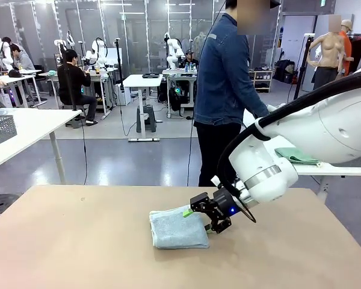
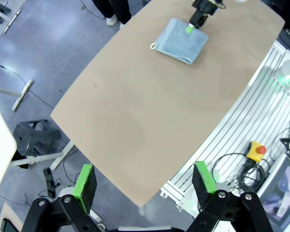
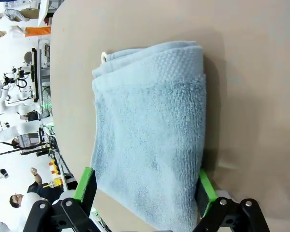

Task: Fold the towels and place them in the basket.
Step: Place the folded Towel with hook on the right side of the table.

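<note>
My right gripper [image 1: 199, 221] is sitting at the right edge of the folded pale blue-grey terry towel [image 1: 179, 230] on the tan tabletop [image 1: 78, 241]. Towel's long axis is running straight ahead; my fingers [image 3: 85, 186] are standing spread, straddling its near end. My left gripper [image 2: 144, 181] is hanging wide open, well apart.

Front across table [image 1: 78, 241], left wrist high, right wrist close, 3 share towel [image 1: 177, 232]
</note>
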